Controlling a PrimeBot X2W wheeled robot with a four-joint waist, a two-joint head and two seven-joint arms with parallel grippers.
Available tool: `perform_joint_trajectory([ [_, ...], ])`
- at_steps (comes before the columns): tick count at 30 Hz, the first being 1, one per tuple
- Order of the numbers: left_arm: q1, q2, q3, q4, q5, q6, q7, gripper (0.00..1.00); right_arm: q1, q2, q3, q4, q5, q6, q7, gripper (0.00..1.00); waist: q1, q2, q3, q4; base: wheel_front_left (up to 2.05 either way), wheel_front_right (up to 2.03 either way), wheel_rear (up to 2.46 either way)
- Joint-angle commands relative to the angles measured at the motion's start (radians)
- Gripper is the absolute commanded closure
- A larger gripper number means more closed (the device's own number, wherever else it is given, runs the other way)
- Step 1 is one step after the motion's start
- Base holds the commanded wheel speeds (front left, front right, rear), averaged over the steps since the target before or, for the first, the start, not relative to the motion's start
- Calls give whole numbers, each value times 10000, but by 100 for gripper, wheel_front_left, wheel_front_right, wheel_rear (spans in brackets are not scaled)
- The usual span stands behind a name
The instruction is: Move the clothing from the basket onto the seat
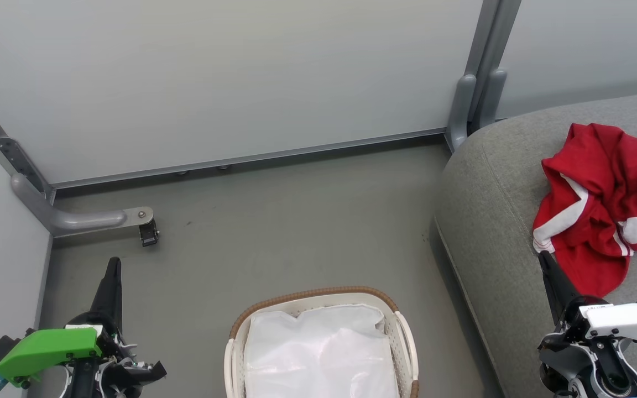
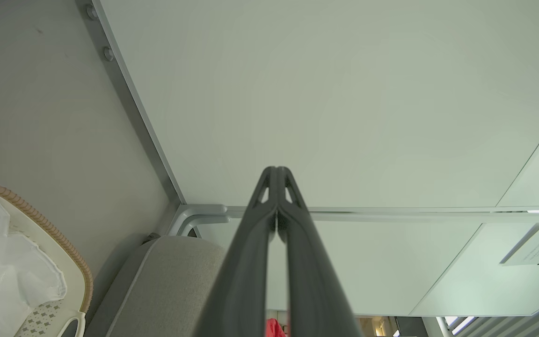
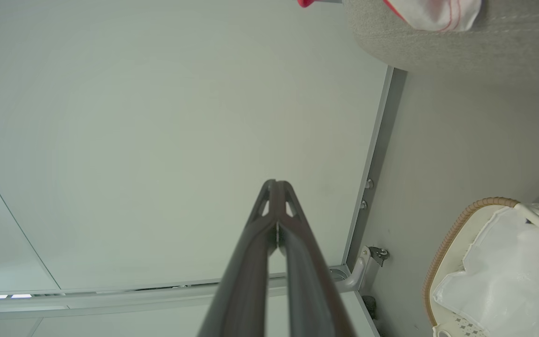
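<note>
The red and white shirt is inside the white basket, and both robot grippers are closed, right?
No. The crumpled red and white garment lies on the large grey woven-fabric seat, not in the oval white plastic basket with the brown rim; the head view shows it. The left gripper and right gripper are closed.

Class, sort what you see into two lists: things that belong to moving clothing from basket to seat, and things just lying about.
Belongs to the job: basket, seat, red-and-white garment on the seat.
Just lying about: castor foot, partition panel, floor.
</note>
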Motion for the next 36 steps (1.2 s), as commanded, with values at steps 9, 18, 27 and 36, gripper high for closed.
perform_joint_trajectory([
  [9,-126,69,23,-22,-30,-46,33,100,-85,-59,-23,-35,39,0,27,100,0,0,0,1,0,0,0],
  [18,-126,69,22,-22,-31,-46,33,100,-85,-59,-22,-35,40,0,27,100,0,0,0,1,0,0,0],
  [27,-126,69,22,-23,-31,-46,32,100,-85,-58,-21,-35,40,0,26,100,0,0,0,1,0,0,0],
  [36,-126,68,21,-22,-31,-46,32,100,-85,-58,-21,-33,40,0,26,100,0,0,0,1,0,0,0],
])
